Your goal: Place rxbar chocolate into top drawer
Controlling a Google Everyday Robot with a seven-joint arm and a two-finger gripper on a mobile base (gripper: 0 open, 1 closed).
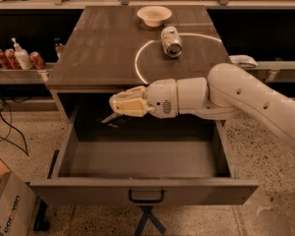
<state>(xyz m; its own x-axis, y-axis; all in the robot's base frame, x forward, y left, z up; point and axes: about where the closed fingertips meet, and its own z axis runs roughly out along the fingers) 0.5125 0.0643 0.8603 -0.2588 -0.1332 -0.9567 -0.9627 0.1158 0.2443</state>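
Observation:
The top drawer (142, 191) is pulled fully open below the tabletop, with a dark pull handle (146, 196) at the centre of its grey front. My gripper (117, 113) points left and hangs over the back left of the drawer's inside, just below the table's front edge. It is shut on the rxbar chocolate (111, 118), a small dark flat wrapper with a white patch that sticks out under the fingertips. The bar is in the air above the drawer floor (142, 159).
A silver-green soda can (171, 41) lies on the wooden tabletop (103, 48) beside a white arc, with a white bowl (154, 15) behind it. Bottles and cans (17, 58) stand on a shelf at the left. A cardboard box (5, 210) sits on the floor at the bottom left.

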